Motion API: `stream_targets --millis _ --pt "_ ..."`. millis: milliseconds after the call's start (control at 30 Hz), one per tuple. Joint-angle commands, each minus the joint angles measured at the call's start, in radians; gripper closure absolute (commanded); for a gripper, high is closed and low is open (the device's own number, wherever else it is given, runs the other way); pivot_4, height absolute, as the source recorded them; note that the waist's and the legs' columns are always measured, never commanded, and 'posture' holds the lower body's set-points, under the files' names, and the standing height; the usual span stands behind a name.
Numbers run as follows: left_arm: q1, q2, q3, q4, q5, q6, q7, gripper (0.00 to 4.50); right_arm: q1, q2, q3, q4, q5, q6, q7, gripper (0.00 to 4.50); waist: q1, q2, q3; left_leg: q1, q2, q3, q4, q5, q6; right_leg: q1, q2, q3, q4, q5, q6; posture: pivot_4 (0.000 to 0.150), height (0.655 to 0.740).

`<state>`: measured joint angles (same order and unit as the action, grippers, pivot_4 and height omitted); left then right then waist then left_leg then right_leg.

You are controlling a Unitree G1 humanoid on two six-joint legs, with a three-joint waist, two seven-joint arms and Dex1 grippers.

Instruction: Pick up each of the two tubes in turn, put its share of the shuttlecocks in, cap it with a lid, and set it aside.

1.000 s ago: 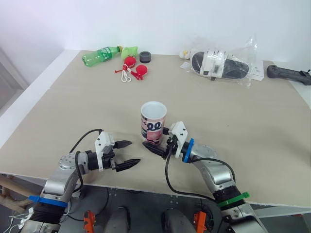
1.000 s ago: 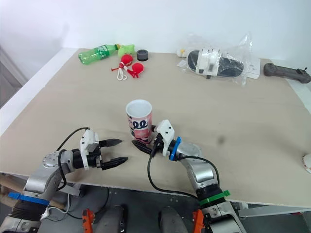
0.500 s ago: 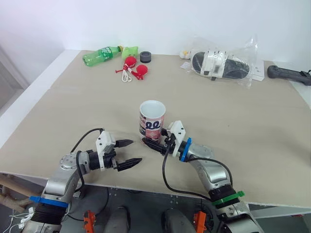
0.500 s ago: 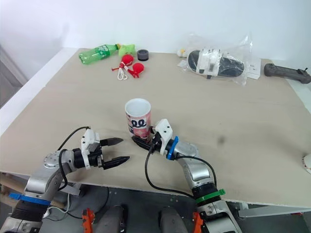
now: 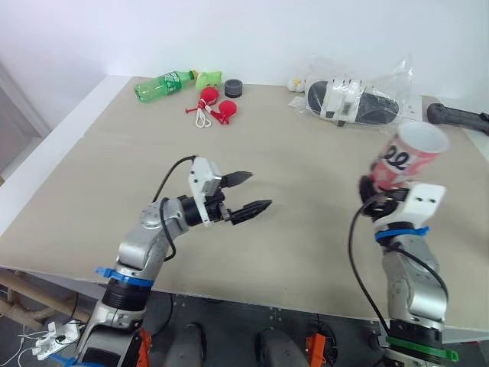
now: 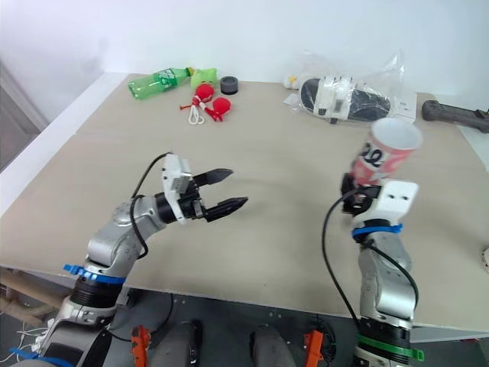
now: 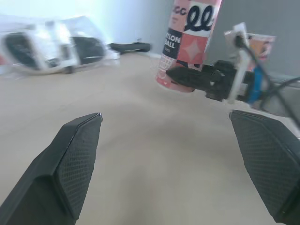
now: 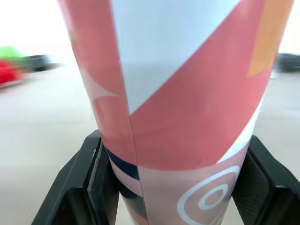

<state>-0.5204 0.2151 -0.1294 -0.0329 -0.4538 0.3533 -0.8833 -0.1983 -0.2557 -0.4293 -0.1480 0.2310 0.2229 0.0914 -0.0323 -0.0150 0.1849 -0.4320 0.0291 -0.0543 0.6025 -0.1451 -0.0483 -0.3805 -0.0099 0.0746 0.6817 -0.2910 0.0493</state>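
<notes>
Pink tube (image 5: 403, 157) is clamped by the right tool (image 5: 376, 189) and held tilted over the tabletop (image 5: 114, 153), right edge; left tool (image 5: 260, 189) is spread wide.

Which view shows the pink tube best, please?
The left eye view: the tube, open rim included, tilted in the right gripper. The left wrist view cuts off its top; the right wrist view gives its wall close up.

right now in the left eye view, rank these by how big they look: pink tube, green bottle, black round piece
1. pink tube, held nearer the camera, so its lead is unsure
2. green bottle
3. black round piece, clearly smallest
</notes>
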Motion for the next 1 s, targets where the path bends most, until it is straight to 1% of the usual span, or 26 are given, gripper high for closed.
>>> stream_targets --millis 33,100,300,400,533,567,600,633,800,1000 --pt "-0.076 -0.046 -0.044 0.058 0.021 -0.037 -0.023 0.00 -0.003 -0.023 -0.099 0.043 -0.030 -0.037 -0.117 1.65 0.000 0.000 0.000 0.000 0.000 0.000 0.000 0.000 0.000 0.000 0.000 0.000 0.000 0.000 0.000 0.150 0.7400" --pt "-0.113 -0.072 -0.061 0.098 0.040 -0.058 -0.028 0.00 -0.002 -0.039 -0.116 0.095 -0.052 -0.041 -0.153 1.65 -0.002 0.000 0.000 0.000 0.000 0.001 0.000 0.000 0.000 0.000 0.000 0.000 0.000 0.000 0.000 0.150 0.7400" --pt "-0.197 -0.140 -0.096 0.207 0.094 -0.128 -0.034 0.00 -0.043 -0.057 -0.189 0.248 -0.034 -0.078 -0.243 1.65 -0.011 0.002 0.000 0.000 0.000 0.002 0.000 0.000 0.000 0.000 0.000 0.002 0.000 0.000 0.001 0.150 0.7400" --pt "-0.208 -0.167 -0.101 0.214 0.098 -0.136 -0.031 0.00 -0.049 -0.071 -0.213 0.318 -0.046 -0.099 -0.292 1.65 -0.013 0.002 0.000 0.000 -0.001 0.002 0.000 0.000 0.000 0.000 0.000 0.002 0.000 0.000 0.001 0.150 0.7400" --pt "-0.194 -0.170 -0.097 0.200 0.097 -0.137 -0.041 0.00 -0.038 -0.072 -0.202 0.351 -0.044 -0.133 -0.300 1.65 -0.013 0.002 0.000 0.000 -0.001 0.002 0.000 0.000 0.000 0.000 0.000 0.002 0.000 0.000 0.001 0.150 0.7400" --pt "-0.190 -0.167 -0.094 0.198 0.096 -0.137 -0.044 0.00 -0.032 -0.072 -0.196 0.353 -0.047 -0.143 -0.298 0.69 -0.013 0.002 -0.001 0.000 -0.001 0.002 0.000 0.000 0.000 0.000 0.000 0.002 0.000 0.000 0.001 0.150 0.7400" --pt "-0.188 -0.165 -0.092 0.197 0.095 -0.136 -0.045 0.00 -0.027 -0.071 -0.191 0.353 -0.047 -0.151 -0.295 0.20 -0.013 0.002 -0.001 0.000 -0.001 0.002 0.000 0.000 0.000 0.000 0.000 0.002 0.000 -0.001 0.002 0.150 0.7400" --pt "-0.186 -0.162 -0.091 0.197 0.096 -0.137 -0.047 0.00 -0.023 -0.069 -0.188 0.351 -0.047 -0.156 -0.295 0.08 -0.013 0.002 -0.001 0.000 -0.001 0.002 0.000 0.000 0.000 0.000 0.000 0.002 0.000 -0.001 0.002 0.150 0.7400" --pt "-0.180 -0.144 -0.075 0.206 0.092 -0.139 -0.053 0.00 0.013 -0.069 -0.161 0.302 -0.058 -0.166 -0.294 0.08 -0.014 0.003 -0.001 0.000 -0.001 0.002 0.000 0.000 0.000 0.000 0.000 0.003 0.000 -0.001 0.002 0.150 0.7400" --pt "-0.142 -0.104 -0.039 0.196 0.081 -0.123 -0.047 0.00 0.134 -0.061 -0.146 0.107 -0.048 -0.109 -0.273 0.08 -0.013 0.004 -0.001 0.000 -0.001 0.002 0.000 0.000 0.000 0.000 0.000 0.003 0.000 -0.001 0.002 0.150 0.7400"
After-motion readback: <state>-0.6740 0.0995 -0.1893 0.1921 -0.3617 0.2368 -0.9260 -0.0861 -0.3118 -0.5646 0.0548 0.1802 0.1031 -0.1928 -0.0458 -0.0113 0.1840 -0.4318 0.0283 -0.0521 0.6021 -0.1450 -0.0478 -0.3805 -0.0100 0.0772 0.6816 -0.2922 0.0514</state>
